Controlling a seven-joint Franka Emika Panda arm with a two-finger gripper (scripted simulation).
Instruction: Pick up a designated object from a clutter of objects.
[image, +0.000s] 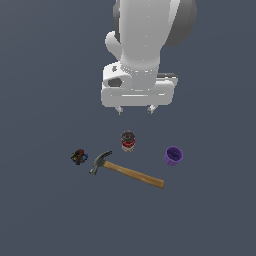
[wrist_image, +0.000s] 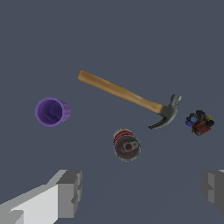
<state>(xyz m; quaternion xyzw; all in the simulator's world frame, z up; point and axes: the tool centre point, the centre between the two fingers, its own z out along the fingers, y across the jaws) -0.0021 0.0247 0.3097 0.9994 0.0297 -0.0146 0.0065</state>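
1. Robot arm (image: 145, 35): white, bulky, entering from the upper edge of the exterior view and hanging over the dark grey surface (image: 45, 215).

2. Gripper (image: 135, 109): white body with two short fingers pointing down, spread wide apart, nothing between them. It is raised above the surface, clear of every object. In the wrist view the grey fingertips (wrist_image: 70, 192) sit at opposite sides of the picture with open floor between.

3. Hammer (image: 127, 171): wooden handle, dark metal head with claw. It lies flat; the head is toward the exterior view's left, the handle running off toward the exterior view's right. Head close to the can, not touching it.

4. Purple cup (image: 173, 155): small, standing apart toward the exterior view's right of the can. The wrist view looks into its open mouth (wrist_image: 52, 111).

5. Soup can (image: 128, 140): the designated item. Small cylinder, red label above and white below, dark grey metal top. It stands upright, almost directly under the gripper, between the hammer head and the purple cup. In the wrist view (wrist_image: 127, 145) it appears between the two fingers' lines, untouched.

6. Multicoloured object (image: 78, 157): tiny, dark, with red, blue and yellow flecks; near the hammer head on the exterior view's left, apart from it.
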